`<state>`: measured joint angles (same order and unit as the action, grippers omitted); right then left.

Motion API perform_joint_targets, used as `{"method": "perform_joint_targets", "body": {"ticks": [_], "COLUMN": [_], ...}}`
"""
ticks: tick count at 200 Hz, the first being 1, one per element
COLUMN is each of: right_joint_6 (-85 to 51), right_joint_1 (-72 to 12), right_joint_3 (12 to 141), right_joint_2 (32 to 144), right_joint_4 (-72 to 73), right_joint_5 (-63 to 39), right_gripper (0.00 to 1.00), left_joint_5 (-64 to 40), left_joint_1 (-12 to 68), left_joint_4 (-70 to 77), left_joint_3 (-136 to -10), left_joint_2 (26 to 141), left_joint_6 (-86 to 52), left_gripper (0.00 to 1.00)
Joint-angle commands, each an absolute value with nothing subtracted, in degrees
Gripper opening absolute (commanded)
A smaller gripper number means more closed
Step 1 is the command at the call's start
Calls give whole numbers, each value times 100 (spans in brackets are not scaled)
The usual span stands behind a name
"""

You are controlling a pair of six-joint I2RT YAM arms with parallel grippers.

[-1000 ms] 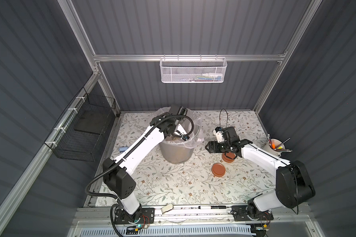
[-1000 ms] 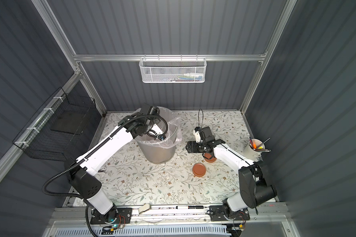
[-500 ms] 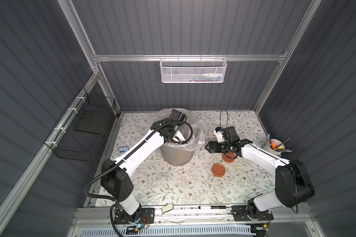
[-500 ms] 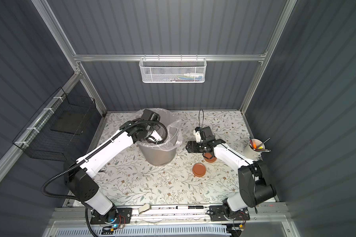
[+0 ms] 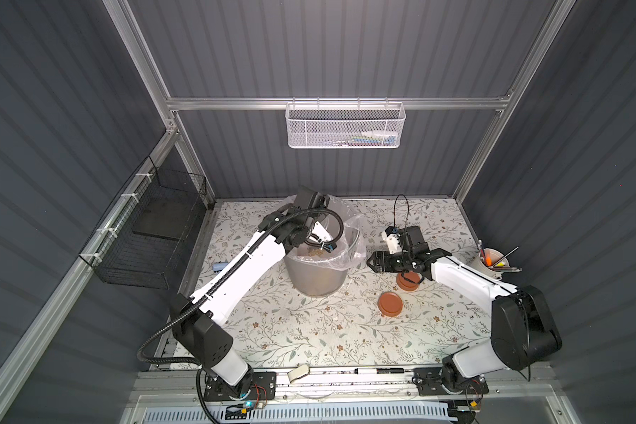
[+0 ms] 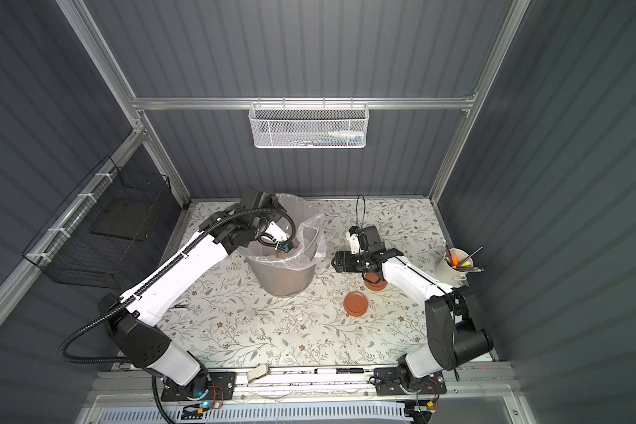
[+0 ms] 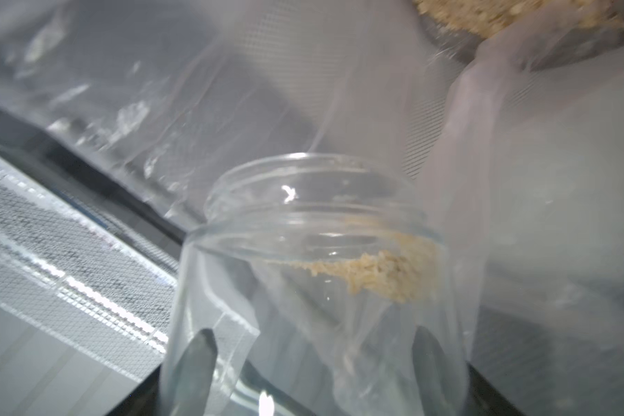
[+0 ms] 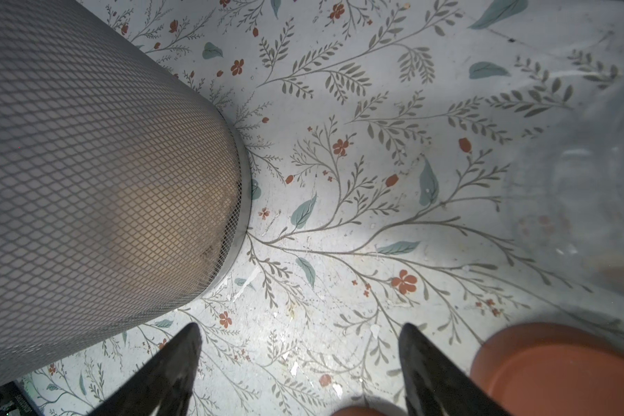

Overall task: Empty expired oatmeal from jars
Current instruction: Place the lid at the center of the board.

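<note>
Clear lidless jar (image 7: 303, 306), tilted, little oatmeal (image 7: 382, 270) at its neck.

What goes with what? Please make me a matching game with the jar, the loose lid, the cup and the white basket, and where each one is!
Things:
1. jar
2. loose lid
3. cup
4. white basket

Places:
A. hanging on the back wall
B. lying flat on the table
C. gripped by the left end effector over the bin
D. standing at the table's edge, with pens inside

Pairs: 1-C, 2-B, 3-D, 4-A
</note>
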<state>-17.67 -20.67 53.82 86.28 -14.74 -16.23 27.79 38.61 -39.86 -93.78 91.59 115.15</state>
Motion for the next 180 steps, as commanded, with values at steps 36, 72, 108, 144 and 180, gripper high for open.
{"method": "perform_joint_targets", "body": {"ticks": [36, 72, 108, 144, 180], "right_joint_6": [-1767, -1901, -1921, -1824, -1959], "right_joint_1": [-2020, -2021, -2018, -2006, -2007], "right_joint_3": [5540, 5553, 5545, 5471, 5578], "right_joint_2": [8740, 8781, 8678, 8586, 8715], "right_joint_4": [-1470, -1341, -1412, -1482, -1372], "right_joint_5": [-1703, -1863, -1867, -1738, -1864], "right_gripper": [85, 85, 85, 85, 85], "left_joint_5": [2912, 2741, 2473, 2800, 2918], "left_joint_1": [3920, 3918, 3981, 4007, 3990], "left_joint_4": [-4109, -4130, -3890, -4182, -4082], "left_joint_3": [-10494, -10102, -8783, -9874, -9786], "left_joint_2": [9128, 8967, 9044, 8984, 8982], "left_joint_6": [11741, 11570, 11373, 11579, 11613], "left_gripper": [0, 0, 0, 0, 0]}}
